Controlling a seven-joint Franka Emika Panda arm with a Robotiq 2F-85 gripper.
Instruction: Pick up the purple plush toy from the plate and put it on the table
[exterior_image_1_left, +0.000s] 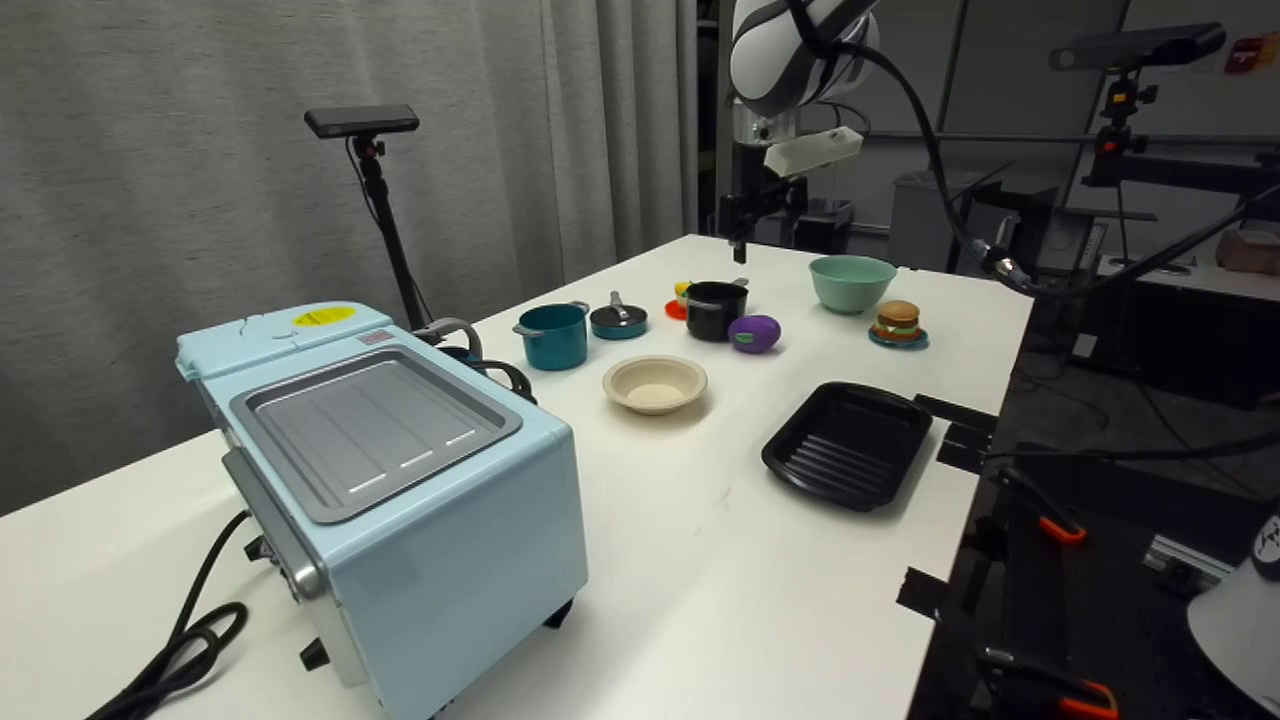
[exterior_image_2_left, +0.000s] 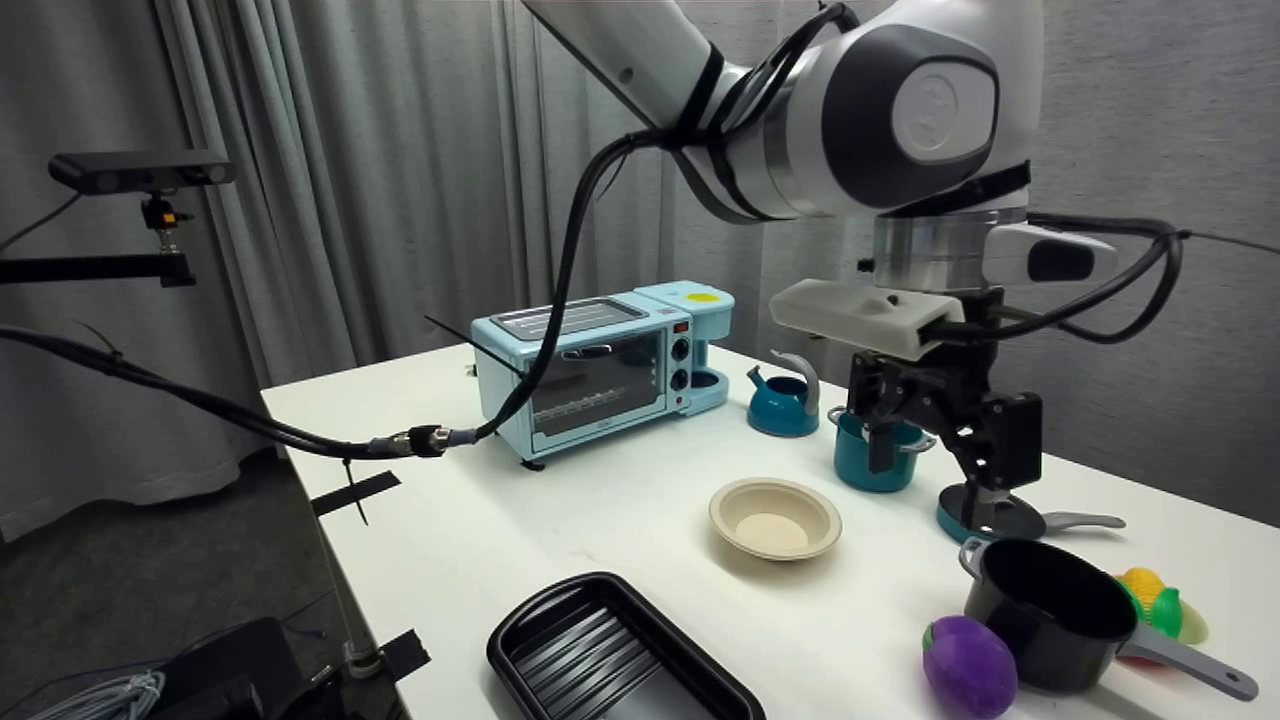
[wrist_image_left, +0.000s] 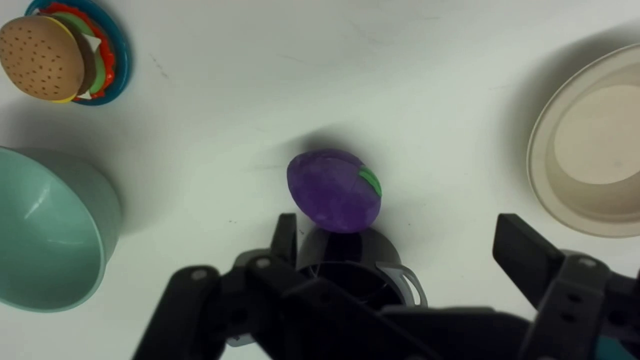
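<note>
Closest in the wrist view is the claw (wrist_image_left: 397, 237), spread wide with nothing held in its grip; both exterior views show it raised above the worktop (exterior_image_1_left: 690, 560). Outward from it, the purple plush toy (wrist_image_left: 332, 192) lies on the worktop, just beside the black pot (exterior_image_2_left: 1050, 660); whether the two touch I cannot tell. The cream plate (wrist_image_left: 595, 137) stands flat on the worktop, well apart from the toy. Farther out, a mint bowl (exterior_image_1_left: 850, 285) stands near a toy burger (exterior_image_1_left: 897, 320) set on a blue saucer (wrist_image_left: 120, 55), the black ridged tray (exterior_image_1_left: 850, 440) lies close to the worktop's edge, and the light-blue toaster oven (exterior_image_2_left: 600, 370) stands farther off still.

Going by how things lie, I judge the task's goal as good as met: the purple toy is off the plate, it rests on the worktop, and the claw is free of it. Whether the claw carried it there, the pictures do not show. What is left, if anything, would be to draw the claw away. Should the pick be meant as a step to come, the scene does not fit it, since the toy is not on the plate.
</note>
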